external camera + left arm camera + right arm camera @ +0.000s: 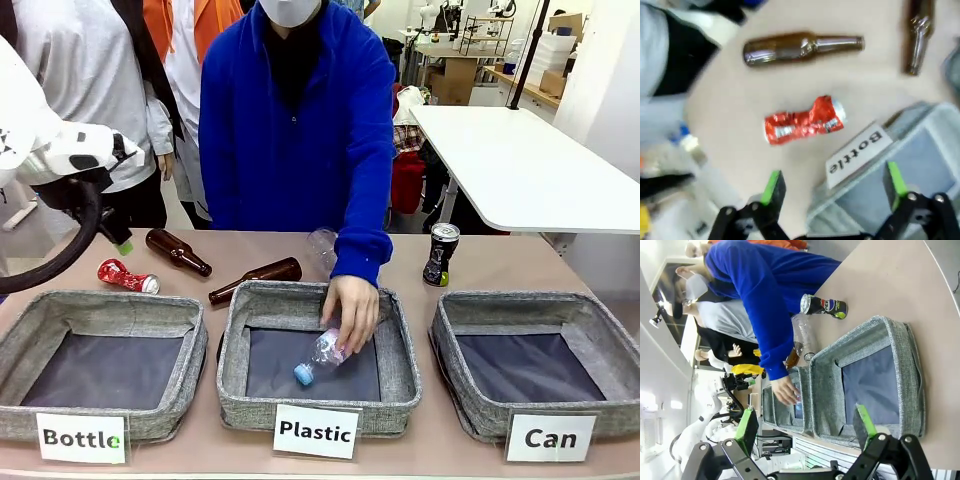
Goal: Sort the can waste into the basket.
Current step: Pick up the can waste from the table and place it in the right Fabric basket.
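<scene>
"Where's your crushed red metal can [804,120]?"

"Middle of the frame, flat on the beige worktop [740,125], just above your left pincer [832,175], which is wide. Your right pincer [805,410] is wide too."

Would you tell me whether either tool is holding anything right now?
Nothing is held: the left tool and the right tool are both open and empty.

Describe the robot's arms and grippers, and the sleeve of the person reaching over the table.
The left arm has a smooth white shell with a thick black cable looping beneath it. The left gripper and right gripper are black linkages with bolted joints, each finger tipped with a bright green pad. The person's sleeve is bright blue with a cuff.
</scene>
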You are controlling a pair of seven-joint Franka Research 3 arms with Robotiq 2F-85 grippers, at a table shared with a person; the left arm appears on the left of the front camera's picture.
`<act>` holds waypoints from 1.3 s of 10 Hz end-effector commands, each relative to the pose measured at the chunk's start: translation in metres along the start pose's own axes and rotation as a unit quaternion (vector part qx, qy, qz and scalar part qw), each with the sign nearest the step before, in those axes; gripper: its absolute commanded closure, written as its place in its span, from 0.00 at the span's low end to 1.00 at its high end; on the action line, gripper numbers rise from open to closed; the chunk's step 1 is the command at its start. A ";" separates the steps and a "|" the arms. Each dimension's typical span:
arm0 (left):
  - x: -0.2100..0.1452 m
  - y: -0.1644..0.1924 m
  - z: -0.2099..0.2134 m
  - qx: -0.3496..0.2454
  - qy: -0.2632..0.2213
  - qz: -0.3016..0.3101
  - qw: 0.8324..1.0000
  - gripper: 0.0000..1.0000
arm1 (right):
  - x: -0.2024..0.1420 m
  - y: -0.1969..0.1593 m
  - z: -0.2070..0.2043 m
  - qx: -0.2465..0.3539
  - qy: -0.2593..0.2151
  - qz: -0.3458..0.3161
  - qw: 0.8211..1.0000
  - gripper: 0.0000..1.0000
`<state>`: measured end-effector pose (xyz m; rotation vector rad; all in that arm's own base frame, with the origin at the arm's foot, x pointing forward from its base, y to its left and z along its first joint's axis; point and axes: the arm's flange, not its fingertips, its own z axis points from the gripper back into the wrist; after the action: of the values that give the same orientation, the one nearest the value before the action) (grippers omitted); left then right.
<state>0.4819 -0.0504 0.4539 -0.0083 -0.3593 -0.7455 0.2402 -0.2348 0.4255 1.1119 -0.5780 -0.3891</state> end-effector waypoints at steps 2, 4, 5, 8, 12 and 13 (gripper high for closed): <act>-0.003 0.034 -0.006 -0.125 -0.016 -0.345 0.930 0.00 | 0.003 0.000 0.000 0.013 -0.007 0.012 1.000 0.00; 0.014 0.037 -0.010 -0.148 -0.017 -0.405 0.902 0.00 | 0.003 0.000 0.000 0.013 -0.007 0.012 1.000 0.00; 0.020 0.038 -0.014 -0.143 0.049 -0.471 0.869 0.00 | 0.003 0.000 0.000 0.013 -0.007 0.012 1.000 0.00; 0.019 0.040 -0.008 -0.100 0.123 -0.620 0.768 0.00 | 0.003 0.000 0.000 0.013 -0.007 0.012 1.000 0.00; 0.029 0.040 -0.004 -0.115 0.101 -0.636 0.756 0.00 | 0.003 0.000 0.000 0.013 -0.007 0.012 1.000 0.00; 0.029 0.040 -0.004 -0.115 0.101 -0.636 0.756 0.00 | 0.003 0.000 0.000 0.013 -0.007 0.012 1.000 0.00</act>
<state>0.5296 -0.0401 0.4664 0.0604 -0.0735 -2.1317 0.2401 -0.2351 0.4253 1.1114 -0.5774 -0.3899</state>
